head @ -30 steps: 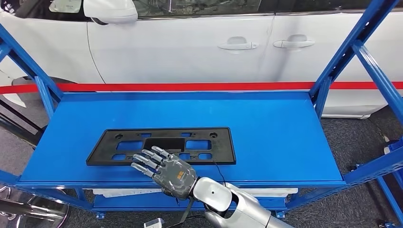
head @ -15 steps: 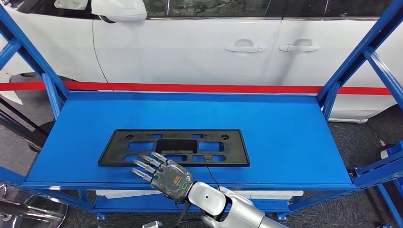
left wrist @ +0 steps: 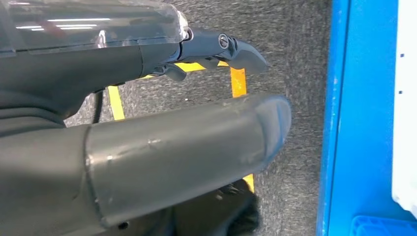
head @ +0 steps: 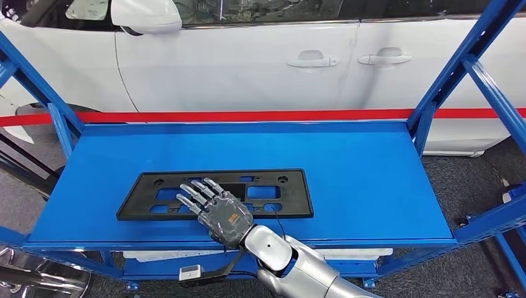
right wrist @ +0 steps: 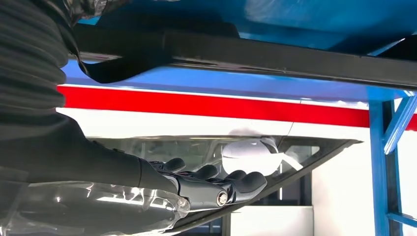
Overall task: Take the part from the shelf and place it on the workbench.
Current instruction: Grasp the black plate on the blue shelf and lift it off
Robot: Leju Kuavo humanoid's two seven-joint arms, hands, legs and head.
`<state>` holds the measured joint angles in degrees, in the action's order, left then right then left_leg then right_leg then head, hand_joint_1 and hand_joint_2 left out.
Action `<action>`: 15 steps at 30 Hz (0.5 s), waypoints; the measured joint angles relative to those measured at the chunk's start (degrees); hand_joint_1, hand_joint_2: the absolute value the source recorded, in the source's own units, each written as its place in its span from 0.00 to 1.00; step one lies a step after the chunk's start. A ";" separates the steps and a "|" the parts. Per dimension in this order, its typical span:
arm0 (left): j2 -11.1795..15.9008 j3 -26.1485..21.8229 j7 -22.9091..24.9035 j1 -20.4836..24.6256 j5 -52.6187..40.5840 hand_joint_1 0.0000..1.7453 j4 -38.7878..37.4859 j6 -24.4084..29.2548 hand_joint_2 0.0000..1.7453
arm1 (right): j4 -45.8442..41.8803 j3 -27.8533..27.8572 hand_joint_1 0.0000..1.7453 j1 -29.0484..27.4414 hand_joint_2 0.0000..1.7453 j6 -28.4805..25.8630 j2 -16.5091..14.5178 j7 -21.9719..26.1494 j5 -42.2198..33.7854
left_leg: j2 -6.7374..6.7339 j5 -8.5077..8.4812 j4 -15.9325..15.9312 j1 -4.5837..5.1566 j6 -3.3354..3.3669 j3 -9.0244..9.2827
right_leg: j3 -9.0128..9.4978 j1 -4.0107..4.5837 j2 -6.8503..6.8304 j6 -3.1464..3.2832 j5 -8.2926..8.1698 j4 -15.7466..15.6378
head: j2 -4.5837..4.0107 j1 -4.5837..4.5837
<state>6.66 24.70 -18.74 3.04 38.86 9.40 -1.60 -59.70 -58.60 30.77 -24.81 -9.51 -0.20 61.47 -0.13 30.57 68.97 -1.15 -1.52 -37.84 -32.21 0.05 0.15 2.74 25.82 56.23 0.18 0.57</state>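
Part [head: 214, 194] flat on blue shelf [head: 347, 180], right hand [head: 214, 208] above it, fingers spread, nothing held.

Bare blue shelf [head: 372, 180] lies open right of the black part [head: 214, 194] and behind it; slanted blue uprights [head: 462, 59] hem both ends, white car [head: 248, 62] walls the back.

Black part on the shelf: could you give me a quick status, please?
Right hand open, fingers over black part. Part flat on blue shelf, not lifted. Left hand hanging low. Nothing in the way.
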 joint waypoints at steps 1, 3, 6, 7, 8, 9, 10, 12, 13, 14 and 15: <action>0.04 0.04 0.01 0.04 0.00 0.00 0.00 0.00 0.00 | 0.14 0.14 0.00 0.05 1.00 0.01 -0.13 0.04 -0.01 | 0.00 -2.04 -4.14 -0.14 -0.09 1.96 | 0.04 -0.07 0.07 -0.23 0.23 0.29 | 0.00 0.00; 0.06 0.13 0.01 0.19 -0.01 0.00 0.00 0.00 0.00 | 0.33 0.29 0.00 0.20 1.00 0.04 -0.39 0.13 -0.02 | 0.11 -4.33 -10.79 -0.11 0.05 5.19 | -0.03 0.06 0.22 -0.80 0.53 0.73 | -0.01 0.00; 0.04 0.22 0.01 0.26 -0.03 0.00 0.00 -0.01 0.00 | 0.71 0.35 0.00 0.31 1.00 0.14 -0.50 0.26 0.04 | 0.30 -4.55 -12.40 0.04 1.09 5.87 | -0.20 0.27 0.30 -1.43 0.48 0.75 | -0.01 0.00; 0.03 0.24 0.01 0.27 -0.04 0.00 0.00 -0.02 0.00 | 0.87 0.36 0.00 0.35 1.00 0.17 -0.51 0.26 0.17 | 0.29 -4.64 -12.48 0.01 1.49 5.86 | -0.31 0.22 0.27 -1.68 0.83 1.11 | -0.01 -0.01; 0.02 0.27 0.01 0.31 -0.06 0.00 0.00 -0.03 0.00 | 1.07 0.37 0.00 0.41 1.00 0.20 -0.54 0.19 0.45 | 0.25 -4.72 -12.55 -0.04 1.95 5.85 | -0.75 0.16 0.23 -1.96 1.71 2.22 | 0.00 -0.01; 0.02 0.29 0.01 0.37 -0.09 0.00 0.00 -0.05 0.00 | 1.31 0.37 0.00 0.48 1.00 0.21 -0.58 0.03 0.91 | 0.21 -4.80 -12.62 -0.12 2.35 5.83 | -1.67 0.08 0.19 -2.25 3.14 4.39 | 0.00 -0.01; 0.02 0.33 0.01 0.41 -0.14 0.00 0.00 -0.06 0.00 | 1.69 0.37 0.00 0.54 1.00 0.20 -0.66 -0.30 1.61 | 0.16 -4.82 -12.61 -0.10 2.63 5.78 | -3.20 -0.05 0.14 -2.51 5.06 7.86 | 0.00 -0.01; 0.03 0.50 0.07 0.43 -0.28 0.00 0.00 -0.07 0.00 | 2.91 0.33 0.00 0.58 1.00 0.12 -0.77 -1.27 3.52 | 0.08 -4.82 -12.58 -0.03 2.82 5.69 | -6.78 -0.25 0.12 -2.82 8.29 15.53 | -0.01 -0.01; 0.04 0.65 0.15 0.43 -0.36 0.00 0.00 -0.07 0.00 | 3.69 0.31 0.00 0.58 1.00 0.08 -0.82 -1.85 4.60 | 0.08 -4.81 -12.56 0.01 2.83 5.68 | -7.84 -0.31 0.11 -2.83 8.63 17.65 | -0.01 -0.01; 0.05 0.81 0.27 0.44 -0.43 0.00 0.00 -0.06 0.00 | 4.48 0.28 0.00 0.61 1.00 0.05 -0.87 -2.35 5.58 | 0.11 -4.81 -12.55 0.04 2.82 5.72 | -7.79 -0.31 0.11 -2.71 7.80 17.44 | -0.01 -0.01; 0.06 0.96 0.38 0.46 -0.48 0.00 0.00 -0.05 0.00 | 5.16 0.27 0.00 0.67 1.00 0.03 -0.96 -2.75 6.43 | 0.16 -4.79 -12.55 0.08 2.80 5.80 | -6.65 -0.26 0.11 -2.46 6.00 14.93 | -0.01 -0.02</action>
<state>6.72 25.66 -18.36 3.50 38.39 9.40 -1.65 -54.54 -58.33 31.44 -24.78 -10.47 -2.95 67.90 0.03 25.78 56.42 -1.07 1.28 -32.05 -38.86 -0.21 0.27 0.29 31.82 71.16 0.17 0.55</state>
